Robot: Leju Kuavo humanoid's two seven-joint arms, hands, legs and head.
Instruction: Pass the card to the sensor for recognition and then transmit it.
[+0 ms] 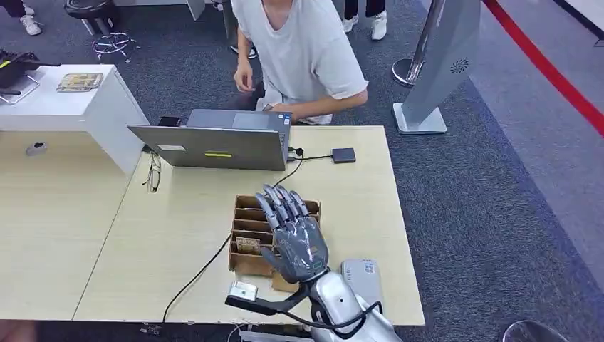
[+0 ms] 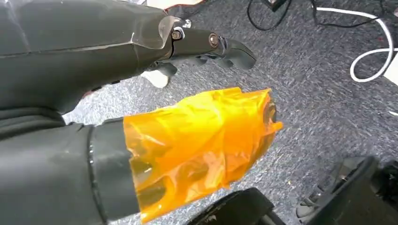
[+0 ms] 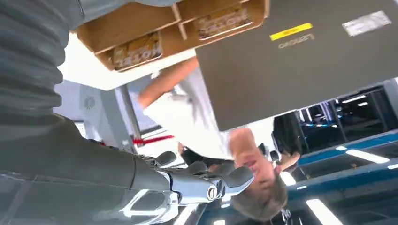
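One robot hand (image 1: 295, 235), fingers spread, over card box (image 1: 246, 239).

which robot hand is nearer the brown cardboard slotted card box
Right. The right robot hand hovers open directly over the brown cardboard slotted card box; the left robot hand hangs over grey carpet.

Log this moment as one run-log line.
right hand: open, over card rack | left hand: hanging, holds nothing | card: in rack | person: behind laptop
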